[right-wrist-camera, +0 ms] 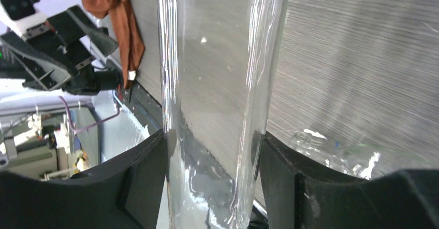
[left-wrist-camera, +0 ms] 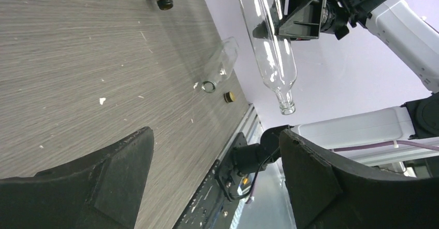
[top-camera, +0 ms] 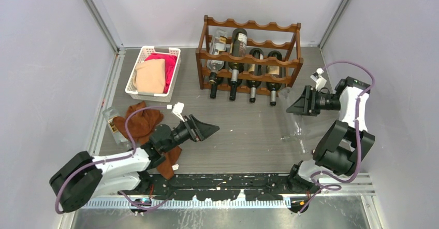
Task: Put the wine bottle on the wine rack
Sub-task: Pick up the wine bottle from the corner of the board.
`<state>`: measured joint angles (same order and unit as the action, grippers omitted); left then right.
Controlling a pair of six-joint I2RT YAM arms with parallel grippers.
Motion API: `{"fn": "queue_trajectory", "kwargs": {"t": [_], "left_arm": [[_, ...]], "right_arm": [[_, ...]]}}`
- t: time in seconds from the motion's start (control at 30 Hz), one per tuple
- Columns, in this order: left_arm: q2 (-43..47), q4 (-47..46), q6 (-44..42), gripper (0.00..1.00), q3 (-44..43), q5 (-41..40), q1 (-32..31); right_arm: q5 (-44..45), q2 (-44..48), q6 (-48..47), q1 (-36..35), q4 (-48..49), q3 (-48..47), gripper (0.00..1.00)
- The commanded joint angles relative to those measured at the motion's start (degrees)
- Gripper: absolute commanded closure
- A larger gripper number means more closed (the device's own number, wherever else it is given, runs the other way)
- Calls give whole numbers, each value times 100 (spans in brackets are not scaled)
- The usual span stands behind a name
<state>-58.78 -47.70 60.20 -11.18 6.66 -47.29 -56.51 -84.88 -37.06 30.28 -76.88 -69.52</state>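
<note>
The wine rack (top-camera: 248,59) stands at the back of the table and holds several bottles, one clear and the others dark. My right gripper (top-camera: 293,106) is just right of the rack's front corner. It is shut on the body of a clear glass wine bottle (right-wrist-camera: 217,84), with both pads pressed against the glass. In the left wrist view this bottle (left-wrist-camera: 269,42) hangs tilted above the table with its neck down. My left gripper (top-camera: 209,130) is open and empty, well above the table's middle and pointing right; its jaws (left-wrist-camera: 215,136) are wide apart.
A second clear bottle (left-wrist-camera: 220,66) lies on the table below the held one, with a small cap (left-wrist-camera: 229,97) beside it. A white basket (top-camera: 138,66) with cloths stands back left. A brown cloth (top-camera: 142,123) and a small bottle (top-camera: 111,124) lie by my left arm.
</note>
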Motion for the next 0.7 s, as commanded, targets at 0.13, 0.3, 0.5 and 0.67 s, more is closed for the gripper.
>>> {"fn": "queue_trajectory", "kwargs": {"t": [0.13,0.3,0.5,0.67], "left_arm": [[-1407,-2610,714,12,-388,473,-49],[-2368,-3429,984,11,-665,403,-212],[-2679,-3430,274,9,-1092,-86,-511],[-2998,-3430,-17,9,-1468,-552,-708]], "right_arm": [[-941,187,-576,-964,-551,-265,99],[-982,266,-262,-1555,-21,-514,99],[-975,424,642,-2351,1122,-389,99],[-1016,589,1313,-2861,2046,-132,99]]}}
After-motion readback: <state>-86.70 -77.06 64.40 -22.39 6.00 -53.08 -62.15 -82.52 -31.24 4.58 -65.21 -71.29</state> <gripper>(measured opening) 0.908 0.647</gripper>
